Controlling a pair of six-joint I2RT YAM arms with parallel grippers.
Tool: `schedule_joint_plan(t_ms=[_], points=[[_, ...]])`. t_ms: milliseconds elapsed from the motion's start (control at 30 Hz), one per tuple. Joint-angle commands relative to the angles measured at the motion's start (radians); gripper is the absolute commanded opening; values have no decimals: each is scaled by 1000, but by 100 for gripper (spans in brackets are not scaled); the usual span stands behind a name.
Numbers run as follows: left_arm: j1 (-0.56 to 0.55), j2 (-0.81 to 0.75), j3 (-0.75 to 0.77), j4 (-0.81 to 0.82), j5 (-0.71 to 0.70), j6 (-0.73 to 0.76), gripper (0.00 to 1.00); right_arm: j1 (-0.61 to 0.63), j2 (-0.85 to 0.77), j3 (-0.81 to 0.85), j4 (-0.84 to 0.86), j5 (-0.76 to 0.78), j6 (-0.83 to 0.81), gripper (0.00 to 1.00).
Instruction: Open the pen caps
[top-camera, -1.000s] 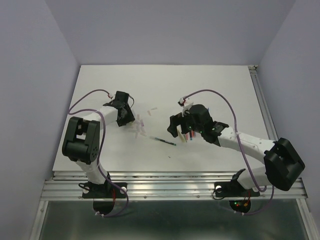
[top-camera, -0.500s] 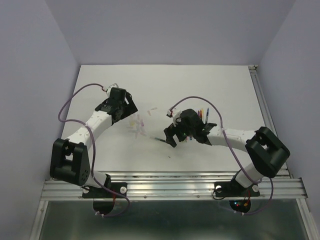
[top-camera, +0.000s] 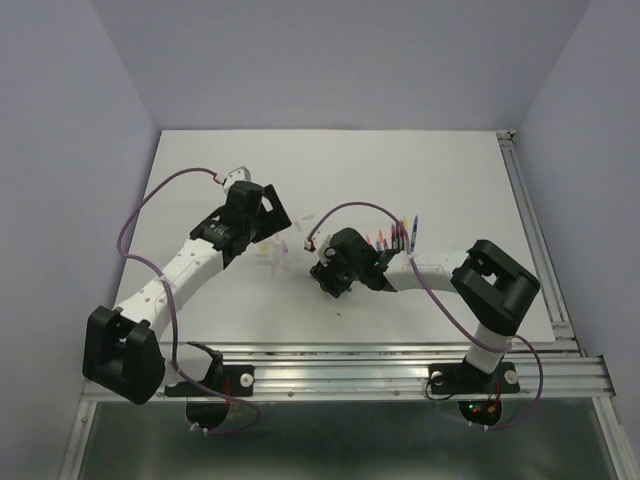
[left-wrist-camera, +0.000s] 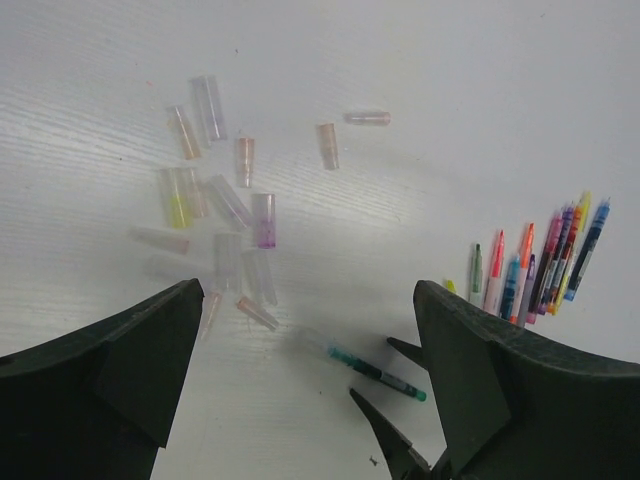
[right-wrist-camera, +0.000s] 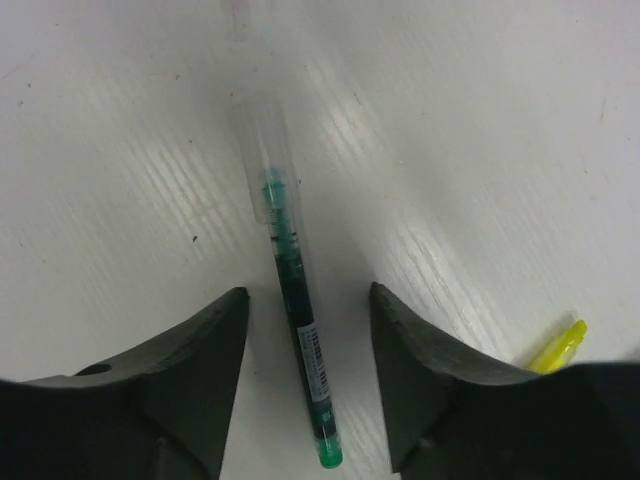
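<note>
K: Since half a second back, the right arm has folded in. Its right gripper (right-wrist-camera: 308, 293) has shifted left, off the row of pens (top-camera: 400, 235) and over the lone green pen (right-wrist-camera: 300, 340). The left arm has stretched out further, and the left gripper (left-wrist-camera: 310, 295) now hangs above the scattered caps.

M: Right jaws?

K: Apart. One finger sits on each side of the green pen, low over the table (top-camera: 450, 170). The wrist view shows a gap on both sides, so no contact with the barrel.

M: Cap on that pen?

K: On. The clear cap (right-wrist-camera: 262, 150) covers the tip, lying out beyond the fingertips.

M: Left jaws?

K: Wide apart, nothing between them.

M: Where are the other caps?

K: The loose caps (left-wrist-camera: 230, 210) lie flat in a cluster on the white table, below and ahead of the left gripper. They are pale pink, yellow and clear. A purple-tinted cap (left-wrist-camera: 264, 220) lies near the middle, with a yellow cap (left-wrist-camera: 175, 200) to its left. Two more lie farther out, apart from the rest.

M: Pens?

K: The row lies side by side, slightly fanned, right of the cluster and apart from it. The green pen lies between cluster and row. In the left wrist view, the right gripper's fingertips (left-wrist-camera: 395, 445) are just beside it. A yellow pen (right-wrist-camera: 560, 348) shows its tip at the right edge of the right wrist view.
</note>
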Motion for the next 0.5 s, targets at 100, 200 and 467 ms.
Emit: schedule_joint_plan(t_ms=[100,200,467], points=[[-6,-84,-41,7,-22,-16,99,17,11,-22,37,49,26,30],[-6,-107,-56,24,2,-4,99,23,-8,-52,58,21,45,15],[-18,-184,-137,136,140,30,99,26,-226,-186,238,60,236,1]])
